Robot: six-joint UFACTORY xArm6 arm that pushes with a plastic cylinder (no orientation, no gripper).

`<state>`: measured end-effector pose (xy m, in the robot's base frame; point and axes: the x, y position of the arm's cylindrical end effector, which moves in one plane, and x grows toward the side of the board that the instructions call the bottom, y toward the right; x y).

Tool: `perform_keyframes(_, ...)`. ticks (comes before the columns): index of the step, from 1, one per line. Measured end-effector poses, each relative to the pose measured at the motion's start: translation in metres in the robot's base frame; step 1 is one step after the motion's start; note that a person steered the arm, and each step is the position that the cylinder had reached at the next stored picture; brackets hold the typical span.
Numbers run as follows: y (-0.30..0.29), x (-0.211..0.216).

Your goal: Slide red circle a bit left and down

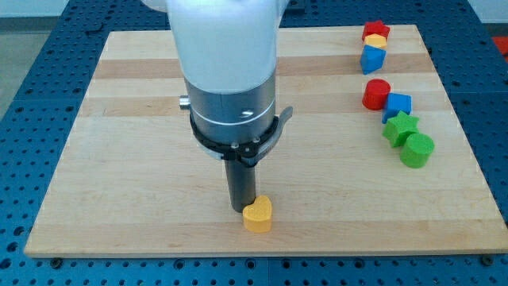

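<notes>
The red circle [376, 94] is a short red cylinder at the view's right, touching a blue block [398, 105] at its lower right. My tip [240, 210] is at the view's bottom centre, far left of the red circle. It stands right beside a yellow heart block [258, 214], which lies at its lower right. The rod hangs from the large white and grey arm body [226, 71].
A green star [399, 128] and a green cylinder [417, 150] sit below the blue block. At the view's top right a red block [376, 31], a yellow block [375, 42] and a blue block [372, 59] cluster together. The wooden board [119, 159] lies on a blue perforated table.
</notes>
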<state>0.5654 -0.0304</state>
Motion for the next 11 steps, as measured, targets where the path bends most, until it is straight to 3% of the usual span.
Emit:
perform_keyframes(1, 0.0, -0.042)
perform_keyframes(3, 0.018, -0.167)
perform_keyframes(6, 0.198, -0.247)
perform_keyframes(8, 0.315, -0.232)
perform_keyframes(9, 0.311, -0.216)
perform_keyframes(11, 0.24, -0.198)
